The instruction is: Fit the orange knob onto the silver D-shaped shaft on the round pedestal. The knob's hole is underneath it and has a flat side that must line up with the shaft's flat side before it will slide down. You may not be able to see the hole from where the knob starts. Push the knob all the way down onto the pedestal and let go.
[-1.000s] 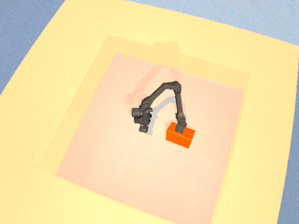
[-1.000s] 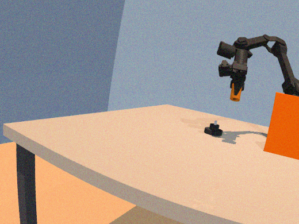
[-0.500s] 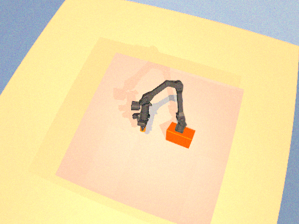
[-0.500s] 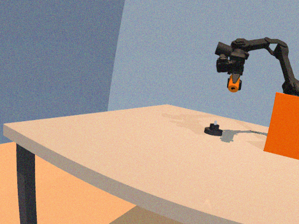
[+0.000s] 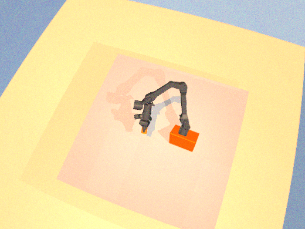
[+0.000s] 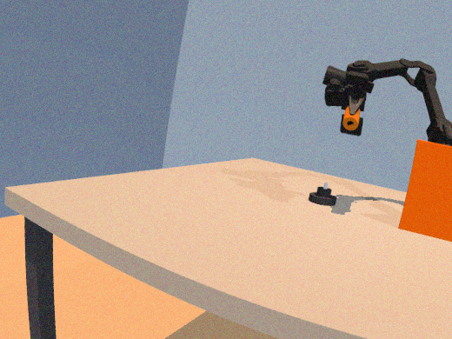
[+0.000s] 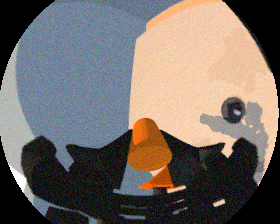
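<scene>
"Orange knob (image 6: 348,114) (image 7: 150,156), top view?"

"Clamped in your gripper (image 5: 144,128) (image 6: 354,109) (image 7: 145,132); pedestal (image 6: 322,199) (image 7: 226,112) indiscernible."

"Exterior?"

"You see its hole, tilted, well above the pedestal; its flat is unclear."

"Wrist?"

"Hole hidden, shaft (image 6: 325,186) (image 7: 236,112) visible. Probably light, stiff; hold its sides, leaving the hole free."

We've got the orange knob (image 6: 351,117) (image 7: 149,147) clamped in the end effector (image 5: 144,128) (image 6: 354,111) (image 7: 145,132), well above the table (image 5: 141,167) (image 6: 217,216) (image 7: 175,75). It's tapered and tilted, with the dark hole in its end face turned to the near side in the exterior view. We can't make out the hole's flat. Black round pedestal (image 6: 322,199) (image 7: 229,109): stepped, upright on the table, lower and left of the knob in that view. Silver shaft (image 6: 325,186) (image 7: 236,112) stands up from its middle, bare; we can't read its flat either.
</scene>
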`<state>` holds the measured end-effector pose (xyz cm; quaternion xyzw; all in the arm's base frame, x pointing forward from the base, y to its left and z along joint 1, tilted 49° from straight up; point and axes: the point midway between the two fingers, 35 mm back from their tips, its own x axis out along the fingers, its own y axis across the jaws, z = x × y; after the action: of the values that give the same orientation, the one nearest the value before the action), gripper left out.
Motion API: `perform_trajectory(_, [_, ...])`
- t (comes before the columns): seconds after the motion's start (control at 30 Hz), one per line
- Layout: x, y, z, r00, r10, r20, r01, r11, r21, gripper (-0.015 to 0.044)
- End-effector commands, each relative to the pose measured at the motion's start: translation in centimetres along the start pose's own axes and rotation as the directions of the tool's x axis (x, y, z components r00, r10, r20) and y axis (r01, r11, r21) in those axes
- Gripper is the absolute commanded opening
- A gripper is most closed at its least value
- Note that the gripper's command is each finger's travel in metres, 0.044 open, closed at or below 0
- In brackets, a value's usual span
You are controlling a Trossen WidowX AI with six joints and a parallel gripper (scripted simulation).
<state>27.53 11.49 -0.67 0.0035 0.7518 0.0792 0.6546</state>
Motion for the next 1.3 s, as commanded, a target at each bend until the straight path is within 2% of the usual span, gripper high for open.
perform_trajectory(0.0, [-0.04, -0.03, 0.03, 0.999, 0.046, 0.001, -0.046, 0.999, -0.003, 0.0000])
perform_trajectory(0.23, [-0.03, -0.27, 0.03, 0.994, 0.111, 0.001, -0.111, 0.994, -0.003, 0.0000])
perform_trajectory(0.27, [-0.01, -0.30, 0.03, 0.997, 0.072, 0.000, -0.072, 0.997, 0.002, 0.0000])
perform_trajectory(1.27, [0.01, -0.32, 0.03, 0.997, 0.076, 0.000, -0.076, 0.997, 0.001, 0.0000])
